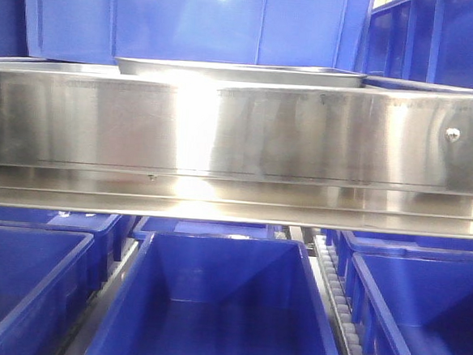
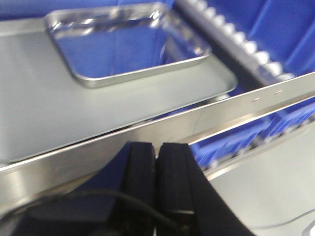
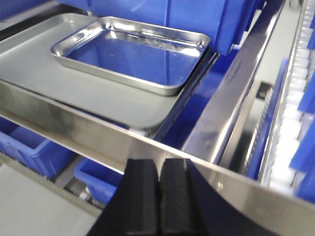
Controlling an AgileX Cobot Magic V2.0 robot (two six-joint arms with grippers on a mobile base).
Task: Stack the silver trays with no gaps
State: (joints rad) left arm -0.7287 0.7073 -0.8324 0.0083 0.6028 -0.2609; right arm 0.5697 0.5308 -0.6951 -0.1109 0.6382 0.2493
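Left wrist view shows the left gripper (image 2: 157, 152) with its black jaws pressed together on nothing, low in front of a brushed-steel rail (image 2: 206, 115). Beyond the rail, a small silver tray (image 2: 123, 44) sits inside a larger, duller flat tray (image 2: 54, 113), toward its right end. Right wrist view shows the right gripper (image 3: 158, 169), jaws likewise clenched and empty, near the same rail (image 3: 74, 123). Blue bins (image 1: 219, 306) stand below in the front view.
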